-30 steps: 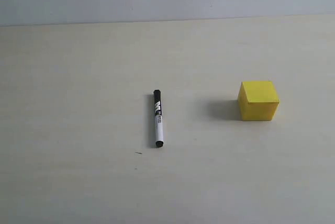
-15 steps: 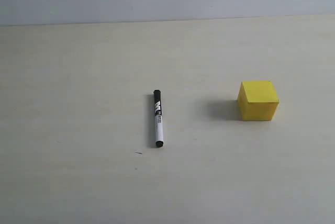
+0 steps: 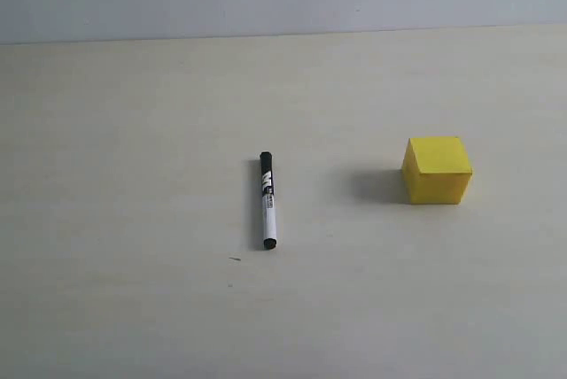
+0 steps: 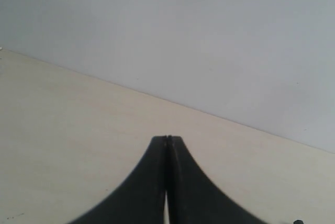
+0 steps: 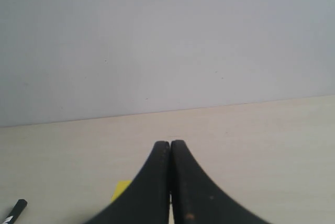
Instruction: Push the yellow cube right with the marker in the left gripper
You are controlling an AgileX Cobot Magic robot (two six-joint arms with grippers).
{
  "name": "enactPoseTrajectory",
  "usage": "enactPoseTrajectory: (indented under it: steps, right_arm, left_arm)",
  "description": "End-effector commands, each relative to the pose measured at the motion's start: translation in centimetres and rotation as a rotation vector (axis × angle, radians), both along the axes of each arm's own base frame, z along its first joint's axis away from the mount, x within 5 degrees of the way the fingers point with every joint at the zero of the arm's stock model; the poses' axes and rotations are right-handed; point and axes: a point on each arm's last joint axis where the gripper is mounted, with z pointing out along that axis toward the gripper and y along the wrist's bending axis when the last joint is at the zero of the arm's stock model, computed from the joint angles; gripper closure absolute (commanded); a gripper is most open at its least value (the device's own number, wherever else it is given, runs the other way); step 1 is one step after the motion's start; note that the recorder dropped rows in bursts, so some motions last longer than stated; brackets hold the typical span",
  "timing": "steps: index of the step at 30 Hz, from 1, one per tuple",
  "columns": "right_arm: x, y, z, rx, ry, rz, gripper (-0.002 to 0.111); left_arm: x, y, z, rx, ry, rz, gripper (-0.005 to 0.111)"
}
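1. Marker (image 3: 267, 200) lies loose and flat on the pale counter (image 3: 133, 290). Its length runs from 12 to 6 o'clock, with the black label nearer the 12 o'clock end.
2. The yellow cube (image 3: 437, 170) sits at about 3 o'clock from the marker, well apart, with its shadow falling toward 9 o'clock.
3. The left claw (image 4: 167, 138) has its jaws pressed together and holds nothing.
4. The right claw (image 5: 170, 143) is likewise pinched closed and empty.
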Motion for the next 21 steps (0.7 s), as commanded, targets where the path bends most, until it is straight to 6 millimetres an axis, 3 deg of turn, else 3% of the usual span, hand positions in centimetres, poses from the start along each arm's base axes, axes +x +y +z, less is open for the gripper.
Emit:
enactPoseTrajectory:
  steps: [1,21]
  right_arm:
    - [-0.04,-0.04,-0.05,-0.010,-0.008,-0.006,0.108]
    - [-0.04,-0.04,-0.05,-0.010,-0.008,-0.006,0.108]
  left_arm:
    - [-0.03,-0.01,0.09,0.025,-0.022,-0.001,0.107]
    - [-0.04,-0.27,-0.09,0.142,-0.005,-0.030,0.107]
